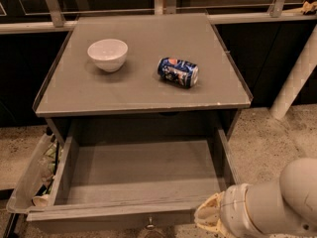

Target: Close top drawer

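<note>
The top drawer point(143, 170) is a wide grey wooden drawer pulled far out of the cabinet, and its inside is bare. Its front panel point(109, 218) runs along the bottom of the view, with a small round metal knob point(150, 226) at its centre. My arm comes in from the lower right. My gripper point(210, 219) is at the drawer's front right corner, close against the front panel, with its fingers in plain view to the left of the wrist.
A white bowl point(107, 54) and a blue soda can point(178, 72) lying on its side sit on the cabinet top point(138, 90). A bin with trash point(37, 182) stands left of the drawer. A white pole point(297, 76) leans at the right.
</note>
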Controlling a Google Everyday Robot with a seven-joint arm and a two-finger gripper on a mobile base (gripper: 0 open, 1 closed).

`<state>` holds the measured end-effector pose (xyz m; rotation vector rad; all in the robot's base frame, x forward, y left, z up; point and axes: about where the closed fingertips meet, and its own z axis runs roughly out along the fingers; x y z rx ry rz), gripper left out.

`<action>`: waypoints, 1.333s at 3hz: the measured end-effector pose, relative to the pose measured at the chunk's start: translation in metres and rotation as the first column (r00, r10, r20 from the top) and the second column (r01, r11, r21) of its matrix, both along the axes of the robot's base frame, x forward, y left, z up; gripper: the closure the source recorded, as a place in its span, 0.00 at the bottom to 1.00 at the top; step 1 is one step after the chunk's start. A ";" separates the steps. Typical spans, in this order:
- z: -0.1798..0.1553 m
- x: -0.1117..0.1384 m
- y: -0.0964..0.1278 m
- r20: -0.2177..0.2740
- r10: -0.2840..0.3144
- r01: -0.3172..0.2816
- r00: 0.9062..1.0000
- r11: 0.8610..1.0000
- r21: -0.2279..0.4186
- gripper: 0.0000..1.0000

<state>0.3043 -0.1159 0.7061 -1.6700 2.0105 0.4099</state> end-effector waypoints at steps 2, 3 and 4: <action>-0.051 0.011 -0.011 0.034 -0.052 0.054 0.998 0.997 -0.063 1.00; -0.051 0.014 -0.012 0.046 -0.059 0.061 0.997 0.996 -0.065 0.82; -0.051 0.014 -0.012 0.046 -0.059 0.061 0.997 0.996 -0.065 0.59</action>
